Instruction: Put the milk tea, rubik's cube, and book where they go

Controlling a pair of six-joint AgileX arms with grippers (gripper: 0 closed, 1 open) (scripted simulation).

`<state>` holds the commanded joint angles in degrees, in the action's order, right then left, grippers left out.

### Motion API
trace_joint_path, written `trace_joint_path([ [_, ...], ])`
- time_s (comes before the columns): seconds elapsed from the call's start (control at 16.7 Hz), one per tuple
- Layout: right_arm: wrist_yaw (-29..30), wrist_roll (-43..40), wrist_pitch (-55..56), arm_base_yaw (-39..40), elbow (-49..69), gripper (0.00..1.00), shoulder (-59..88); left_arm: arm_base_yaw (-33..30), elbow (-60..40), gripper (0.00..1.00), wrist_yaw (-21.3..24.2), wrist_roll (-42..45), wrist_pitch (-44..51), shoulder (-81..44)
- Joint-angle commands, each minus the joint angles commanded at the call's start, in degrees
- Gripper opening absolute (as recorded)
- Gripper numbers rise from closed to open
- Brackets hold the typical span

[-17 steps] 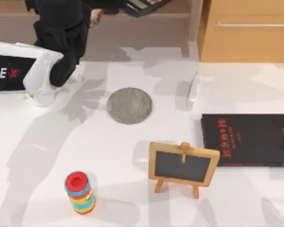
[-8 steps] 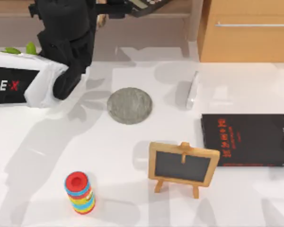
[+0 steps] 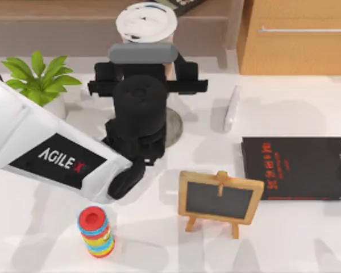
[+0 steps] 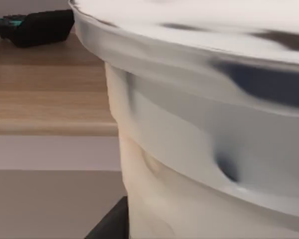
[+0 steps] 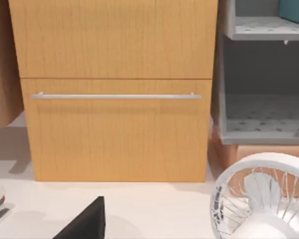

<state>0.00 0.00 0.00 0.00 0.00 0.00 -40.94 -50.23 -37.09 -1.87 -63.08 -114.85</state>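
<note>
Foliage of a small potted plant is showing at the far left of the bench, and the white left arm is sweeping in from that side toward the middle. A stack of coloured rings is standing near the front left, well apart from the work. The left gripper is hanging over the grey round coaster and carrying the milk tea, its white lid facing up at the far middle of the top view. The cup is probably being held upright so the drink is not spilling, and the coaster beneath looks like the spot it is meant for; whether the cup is touching it is hidden by the wrist. In the left wrist view the cup wall and lid rim are pressing close to the lens, so the jaws seem to be closed around the cup, though the pads themselves are concealed.

Further right, a little chalkboard easel is standing near the front, a slim white object that I cannot identify is lying beyond it, and a thin black book is resting flat at the right, cut off by the edge. The right wrist view is looking at a wooden drawer cabinet, a grey shelf unit and a white fan; a dark wedge at its lower edge may be that arm's jaws, and their state cannot be told.
</note>
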Motion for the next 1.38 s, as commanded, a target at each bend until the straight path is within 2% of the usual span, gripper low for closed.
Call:
trace_joint_path([
  [1.38,0.00,0.00,0.00,0.00,0.00,1.00,0.00,-1.07,1.04,0.00,-0.93,-0.43,-8.30,-9.67],
])
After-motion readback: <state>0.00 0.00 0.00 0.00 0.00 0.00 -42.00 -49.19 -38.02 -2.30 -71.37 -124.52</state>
